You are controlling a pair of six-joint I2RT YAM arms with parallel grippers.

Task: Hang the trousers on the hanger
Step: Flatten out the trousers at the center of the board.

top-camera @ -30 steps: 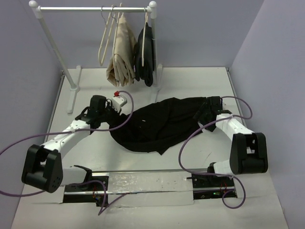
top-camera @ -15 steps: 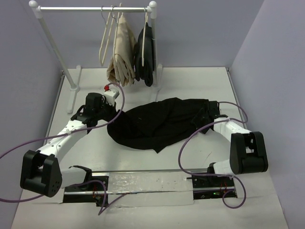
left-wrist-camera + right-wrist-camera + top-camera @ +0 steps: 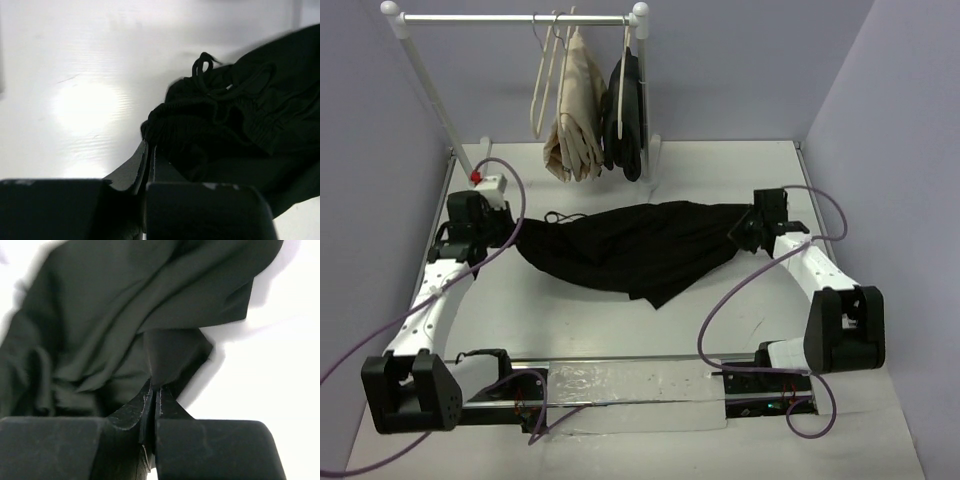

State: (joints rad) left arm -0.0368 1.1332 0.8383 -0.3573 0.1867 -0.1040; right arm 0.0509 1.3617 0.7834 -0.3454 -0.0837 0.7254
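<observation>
The black trousers (image 3: 635, 250) lie stretched across the table between my two grippers. My left gripper (image 3: 516, 233) is shut on the elastic waistband with its drawstring (image 3: 210, 107) at the garment's left end; the jaws (image 3: 150, 146) pinch the gathered edge. My right gripper (image 3: 746, 230) is shut on a fold of the black cloth (image 3: 170, 355) at the right end, its fingertips (image 3: 154, 386) pressed together. The empty white hanger (image 3: 541, 92) hangs on the rail at the back, left of the other garments.
A white clothes rack (image 3: 510, 18) stands at the back, with beige trousers (image 3: 577, 110) and a smaller black garment (image 3: 627, 112) on their own hangers. Its feet (image 3: 475, 185) rest on the table near my left arm. Purple cables loop beside both arms.
My right gripper has shut on the trousers' right end. My left arm has pulled the waistband to the left, drawing the bunched trousers out into a long band.
</observation>
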